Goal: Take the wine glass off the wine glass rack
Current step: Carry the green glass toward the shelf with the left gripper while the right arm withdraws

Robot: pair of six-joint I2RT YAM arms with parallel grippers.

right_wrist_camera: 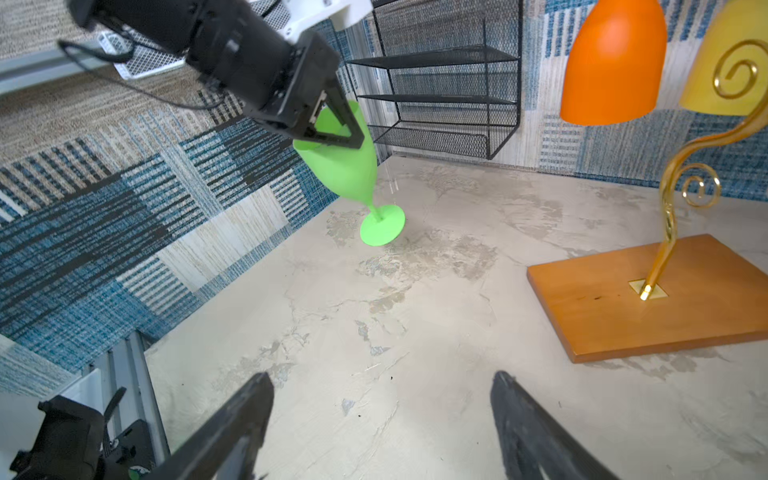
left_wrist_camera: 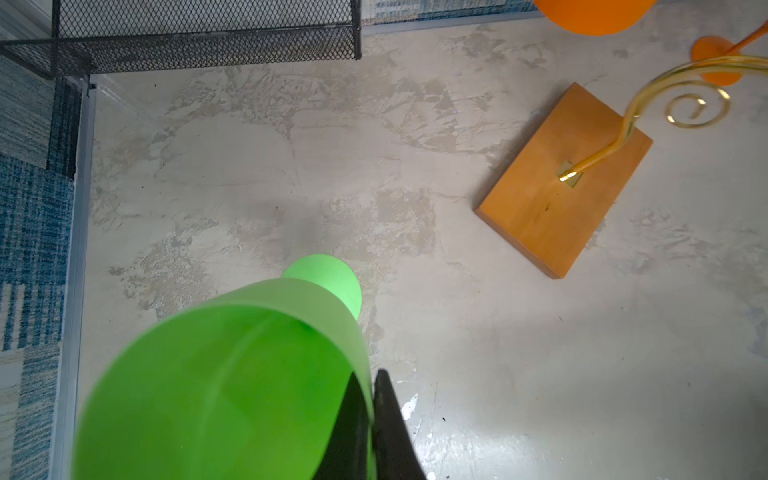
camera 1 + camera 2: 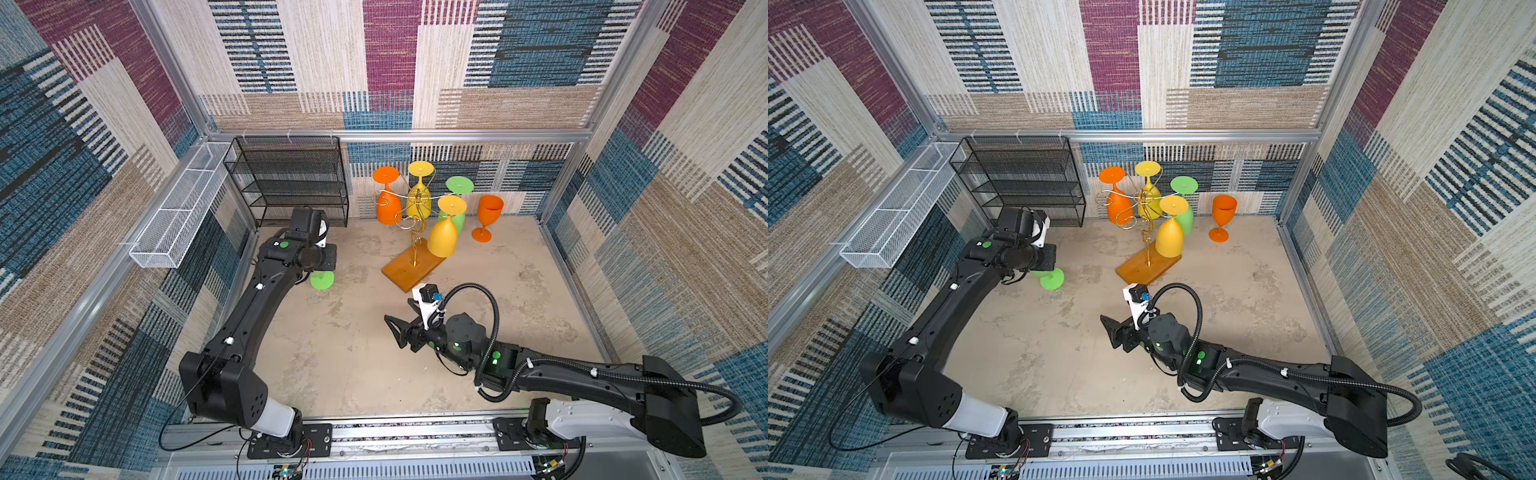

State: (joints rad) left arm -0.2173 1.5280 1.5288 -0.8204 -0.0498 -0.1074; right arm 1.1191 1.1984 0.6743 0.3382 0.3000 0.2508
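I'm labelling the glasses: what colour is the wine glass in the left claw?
Green. The wine glass shows best in the right wrist view, gripped by the left claw.

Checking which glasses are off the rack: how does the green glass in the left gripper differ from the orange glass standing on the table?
The green wine glass hangs tilted; the orange glass stands upright on the table. The left gripper clamps the green one's rim; nothing touches the orange one. Colour differs too. Both have the same goblet shape and are off the wine glass rack.
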